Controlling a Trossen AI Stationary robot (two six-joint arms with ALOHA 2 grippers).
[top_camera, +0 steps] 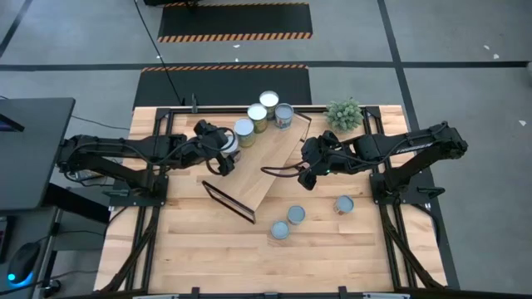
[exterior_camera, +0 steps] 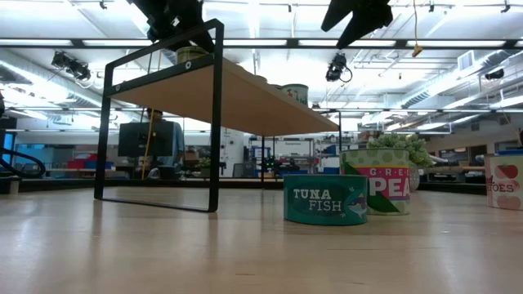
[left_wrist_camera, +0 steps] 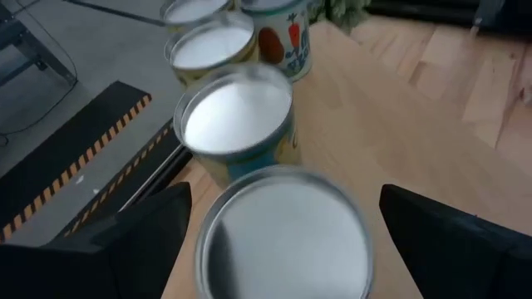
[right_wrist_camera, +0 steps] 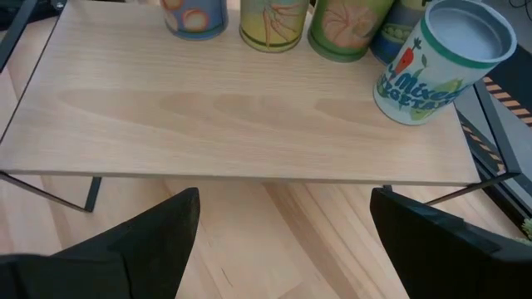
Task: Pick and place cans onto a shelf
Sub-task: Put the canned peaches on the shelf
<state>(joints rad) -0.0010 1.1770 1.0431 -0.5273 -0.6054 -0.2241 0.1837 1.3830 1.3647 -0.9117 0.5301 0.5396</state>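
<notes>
A slatted wooden tabletop [top_camera: 208, 257] sits in a workshop with striped floor markings behind it, carrying the shelf [top_camera: 262, 162] set at a slant between the two arms. The left end effector [top_camera: 223, 149] hangs over the shelf's left long side with its fingers spread wide on either side of a can [left_wrist_camera: 283, 232] directly beneath it, not yet touching it as far as I can tell. Just beyond that can, four more cans [top_camera: 266, 112] stand in a row along the same edge. The right end effector [top_camera: 309, 176] hovers off the shelf's near long side, fingers spread and holding nothing. Three cans [top_camera: 296, 216] wait on the tabletop below and behind it, well away from a small plant [top_camera: 344, 113]. These tins look rigid and fairly heavy, with smooth, likely slippery sides; the safest hold is probably across the cylindrical wall, mid-height, squarely, so the can cannot twist out
</notes>
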